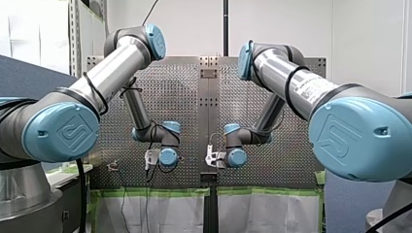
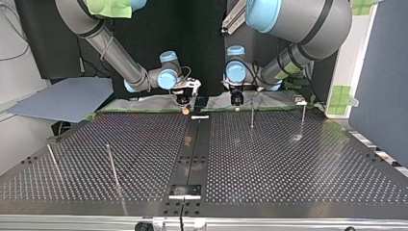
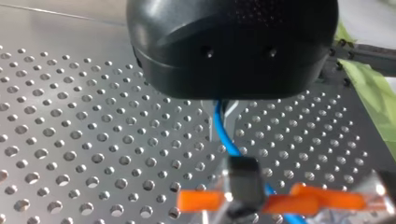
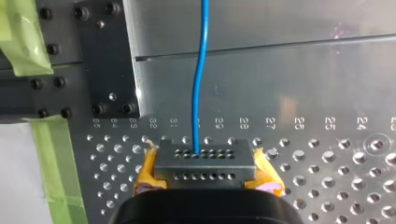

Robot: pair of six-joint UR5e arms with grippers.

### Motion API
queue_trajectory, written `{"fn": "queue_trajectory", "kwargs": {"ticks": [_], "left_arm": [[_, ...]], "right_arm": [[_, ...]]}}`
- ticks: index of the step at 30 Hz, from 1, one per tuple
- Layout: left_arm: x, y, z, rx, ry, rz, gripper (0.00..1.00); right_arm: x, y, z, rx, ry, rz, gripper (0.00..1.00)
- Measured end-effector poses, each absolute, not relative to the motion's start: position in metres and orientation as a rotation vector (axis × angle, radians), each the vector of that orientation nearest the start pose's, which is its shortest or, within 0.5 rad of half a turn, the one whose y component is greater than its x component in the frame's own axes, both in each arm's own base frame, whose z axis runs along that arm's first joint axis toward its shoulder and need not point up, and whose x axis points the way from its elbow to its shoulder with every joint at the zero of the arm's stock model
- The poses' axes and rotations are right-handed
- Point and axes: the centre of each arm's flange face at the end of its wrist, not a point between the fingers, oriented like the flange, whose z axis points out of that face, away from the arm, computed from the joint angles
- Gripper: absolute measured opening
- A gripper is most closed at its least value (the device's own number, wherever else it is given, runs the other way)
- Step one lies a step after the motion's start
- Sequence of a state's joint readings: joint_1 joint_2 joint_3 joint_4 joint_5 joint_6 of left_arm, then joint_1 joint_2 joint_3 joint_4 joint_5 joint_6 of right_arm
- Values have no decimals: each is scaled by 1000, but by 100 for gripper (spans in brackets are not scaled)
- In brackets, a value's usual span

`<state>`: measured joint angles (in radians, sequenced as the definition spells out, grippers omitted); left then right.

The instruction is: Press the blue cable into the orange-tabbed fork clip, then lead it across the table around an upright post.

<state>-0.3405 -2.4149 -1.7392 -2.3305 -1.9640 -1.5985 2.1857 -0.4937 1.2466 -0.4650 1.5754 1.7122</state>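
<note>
In the left wrist view my left gripper (image 3: 219, 133) has its metal fingers shut on the blue cable (image 3: 229, 144). The cable runs down from them past a black block with orange tabs, the fork clip (image 3: 243, 182), just ahead of the fingers. In the right wrist view my right gripper (image 4: 205, 170) has its yellow pads (image 4: 148, 170) shut on a grey perforated block (image 4: 205, 161). The blue cable (image 4: 201, 70) leaves that block straight ahead. In the top view both grippers hang at the table's far edge, my left (image 2: 236, 100) at the right of my right (image 2: 184, 100).
Thin upright posts stand on the perforated table: two at the top view's right (image 2: 252, 115) (image 2: 303, 118), two at its near left (image 2: 112, 166) (image 2: 52, 159). Green tape (image 4: 56, 163) lines the table edge. A blue sheet (image 2: 62, 98) lies off the table at the left.
</note>
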Motion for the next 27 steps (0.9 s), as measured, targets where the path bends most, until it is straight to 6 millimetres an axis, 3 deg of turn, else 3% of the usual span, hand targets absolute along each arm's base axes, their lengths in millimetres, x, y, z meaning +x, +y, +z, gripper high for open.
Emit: {"fn": "queue_trajectory", "kwargs": {"ticks": [9,18,27], "left_arm": [[526,-292,-1,32,1770,103,0],[521,-307,35,64,1758,91,0],[513,-323,79,74,1733,54,0]], "right_arm": [[530,-519,-24,-2564,1559,-2028,0],[529,-519,-7,-2652,1543,-1962,0],[532,-522,47,-2643,1535,-1998,0]]}}
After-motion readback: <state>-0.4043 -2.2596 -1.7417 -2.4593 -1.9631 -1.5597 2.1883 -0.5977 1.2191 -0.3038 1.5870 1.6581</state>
